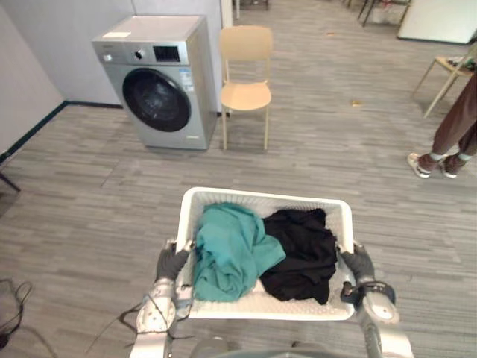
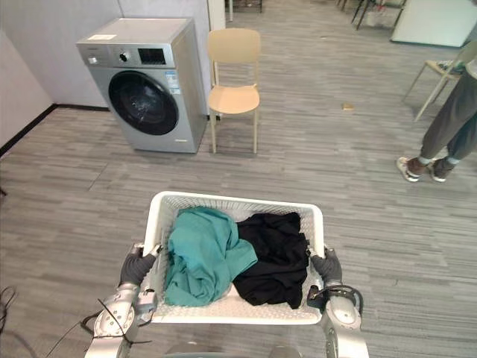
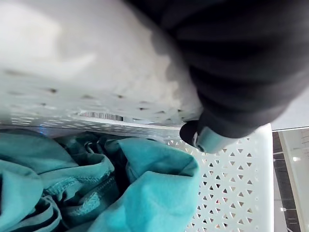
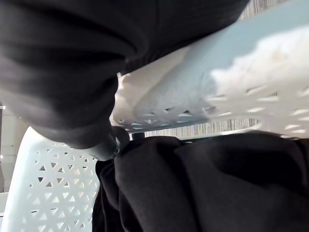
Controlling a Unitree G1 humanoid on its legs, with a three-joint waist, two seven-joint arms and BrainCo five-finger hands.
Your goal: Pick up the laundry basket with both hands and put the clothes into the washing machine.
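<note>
Laundry basket [image 1: 264,198], lower centre, was held level (so teal garment [image 1: 231,250] and black garment [image 1: 302,253] would not spill). Left robot hand [image 1: 173,262] gripped left rim, right robot hand [image 1: 358,262] right rim, balancing load. Washing machine [image 1: 160,86] stood upper left, well apart.

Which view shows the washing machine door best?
Right eye view: the washing machine stands whole, round door shut. Left eye view shows much the same. The wrist views look at the laundry basket.
</note>
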